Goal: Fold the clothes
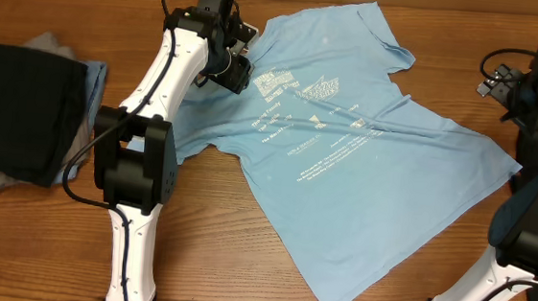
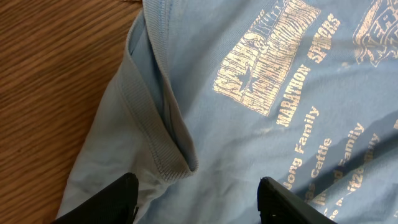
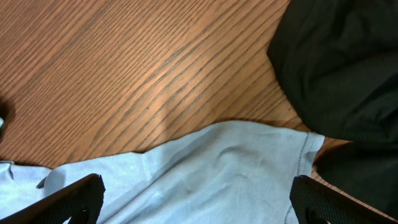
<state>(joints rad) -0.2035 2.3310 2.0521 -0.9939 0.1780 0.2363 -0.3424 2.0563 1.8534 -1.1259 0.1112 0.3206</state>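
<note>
Overhead shows the sky-blue T-shirt (image 1: 345, 166) spread print-up and askew. The left gripper (image 2: 198, 190) hangs open over its rumpled collar (image 2: 165, 143), and the right gripper (image 3: 196, 193) is wide open above its opposite edge. Best to pinch both layers just inside the collar, then lift evenly.

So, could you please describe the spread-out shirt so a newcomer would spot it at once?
In the middle of the wooden table lies a light blue T-shirt, spread out. Unlike the dark folded pile at the table's left edge, it is unfolded and bears pale printed lettering.

T-shirt (image 1: 346, 147) on table (image 1: 222, 262), pile (image 1: 17, 111) left
</note>
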